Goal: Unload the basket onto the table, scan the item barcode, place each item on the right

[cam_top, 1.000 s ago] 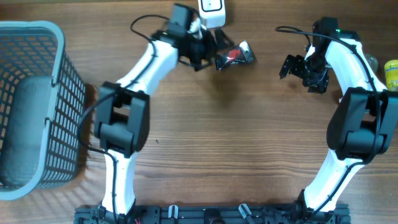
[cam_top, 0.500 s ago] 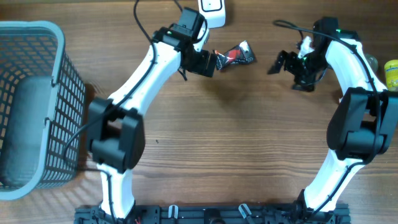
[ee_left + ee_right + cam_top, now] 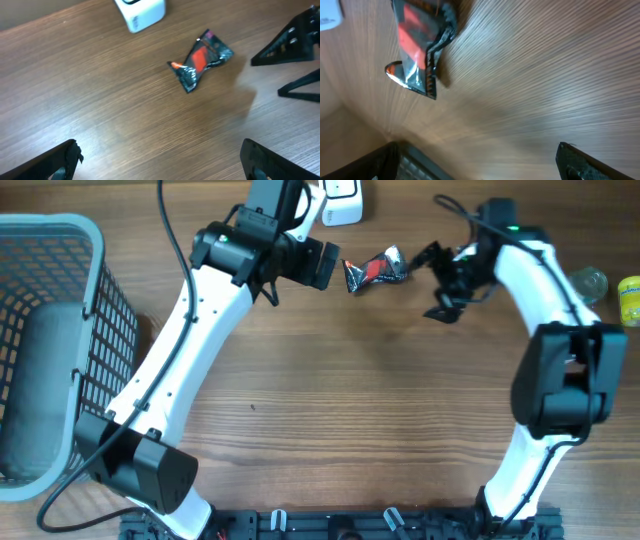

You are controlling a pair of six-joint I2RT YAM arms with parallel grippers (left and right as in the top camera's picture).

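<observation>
The packet [image 3: 375,270], black with a red panel, lies flat on the table [image 3: 380,410] near its far edge, just right of the white scanner [image 3: 345,205] and apart from it. The left jaws stand wide open and empty, hanging above the table just left of the packet without touching it. The right jaws are spread fully too, holding nothing, just right of the packet and clear of it. A grey basket [image 3: 60,222] sits at the left edge, a yellow bottle [image 3: 629,298] at the right.
</observation>
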